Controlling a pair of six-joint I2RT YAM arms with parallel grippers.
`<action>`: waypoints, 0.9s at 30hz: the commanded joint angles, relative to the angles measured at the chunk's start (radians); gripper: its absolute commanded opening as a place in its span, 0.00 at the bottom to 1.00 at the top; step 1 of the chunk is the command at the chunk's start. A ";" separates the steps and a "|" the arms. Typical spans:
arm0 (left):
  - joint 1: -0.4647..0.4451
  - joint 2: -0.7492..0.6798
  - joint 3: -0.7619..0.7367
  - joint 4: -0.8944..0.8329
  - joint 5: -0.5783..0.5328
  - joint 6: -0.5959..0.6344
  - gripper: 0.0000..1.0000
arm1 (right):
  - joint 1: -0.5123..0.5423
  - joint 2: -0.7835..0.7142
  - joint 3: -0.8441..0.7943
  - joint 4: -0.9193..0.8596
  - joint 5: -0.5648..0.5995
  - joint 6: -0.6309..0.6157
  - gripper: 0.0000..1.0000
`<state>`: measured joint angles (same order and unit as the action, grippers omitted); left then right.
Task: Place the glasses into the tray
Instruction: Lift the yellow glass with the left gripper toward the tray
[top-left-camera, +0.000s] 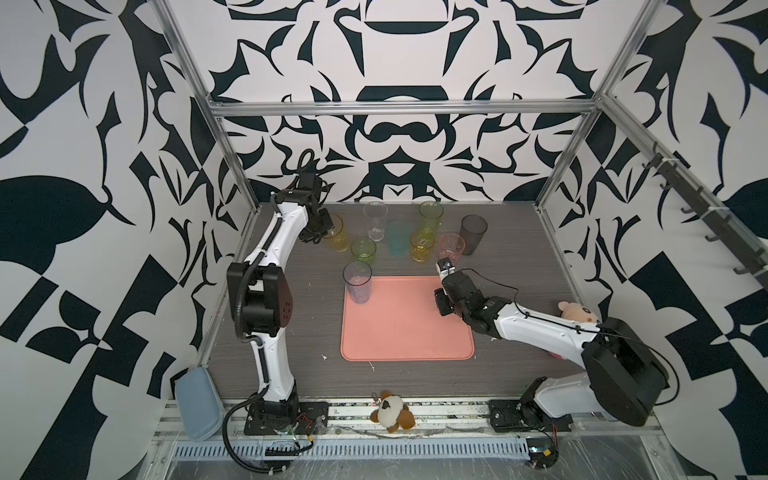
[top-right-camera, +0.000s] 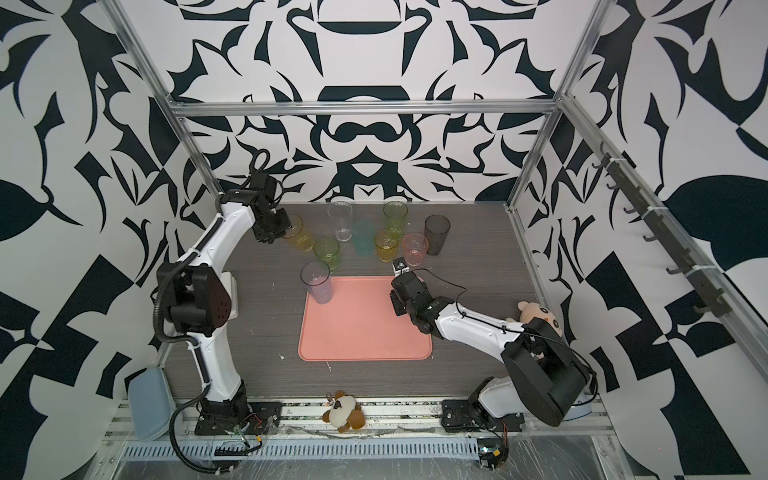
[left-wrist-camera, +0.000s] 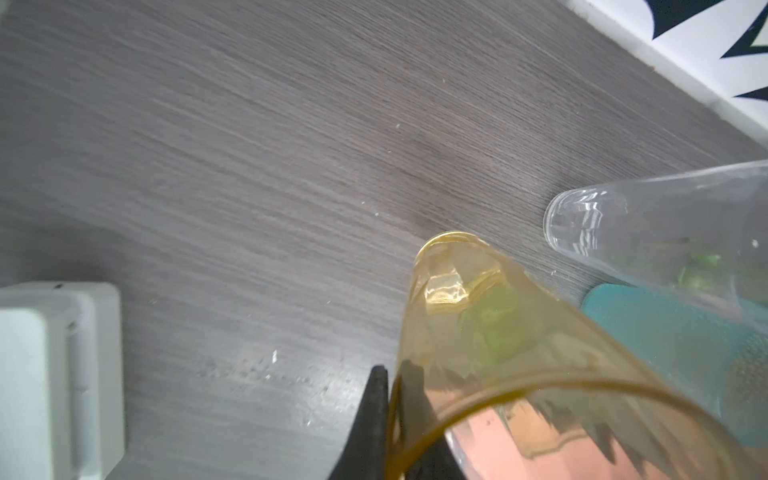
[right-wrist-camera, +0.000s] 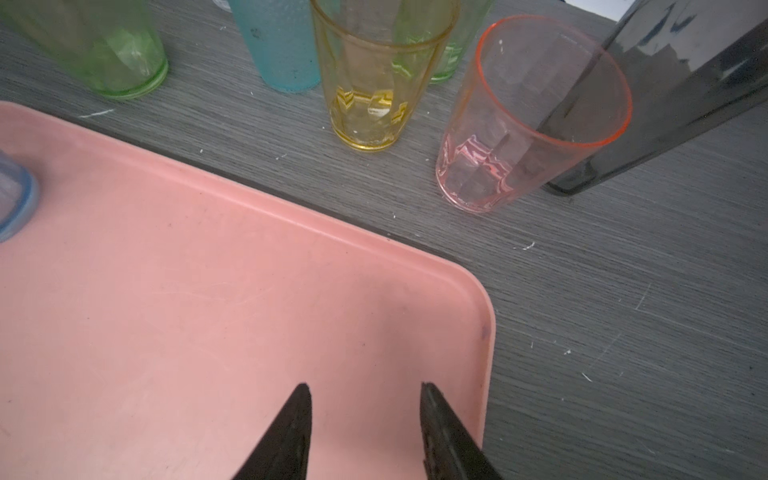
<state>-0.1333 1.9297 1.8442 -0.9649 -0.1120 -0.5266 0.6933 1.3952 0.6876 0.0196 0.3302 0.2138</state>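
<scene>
Pinched on amber tumbler (left-wrist-camera: 478, 316) rim wall with left end effector (left-wrist-camera: 392, 374) (1 finger inside): may slip, tilt, clip nearby clear tumbler (left-wrist-camera: 602, 224). Right end effector (right-wrist-camera: 365, 388): parted, empty, over tray (right-wrist-camera: 208, 270).

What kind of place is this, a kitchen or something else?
Probably a robotics lab test cell, not a kitchen: two white robot arms mounted at a grey wood-grain table, inside a silver aluminium frame with black-and-white patterned walls.

Black-and-white patterned walls (top-left-camera: 399, 62), grey tabletop (top-left-camera: 532, 249)
</scene>
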 joint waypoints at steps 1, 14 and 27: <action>0.032 -0.093 -0.080 -0.018 -0.006 -0.009 0.01 | -0.002 -0.008 0.035 0.022 0.012 -0.004 0.46; 0.043 -0.390 -0.340 -0.064 -0.043 -0.001 0.00 | -0.001 -0.016 0.035 0.013 0.007 -0.003 0.46; 0.026 -0.648 -0.448 -0.254 -0.154 0.051 0.00 | -0.001 -0.014 0.039 0.002 0.026 -0.008 0.46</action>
<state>-0.1051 1.3300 1.4109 -1.1255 -0.2340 -0.5049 0.6933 1.3952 0.6876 0.0177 0.3340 0.2104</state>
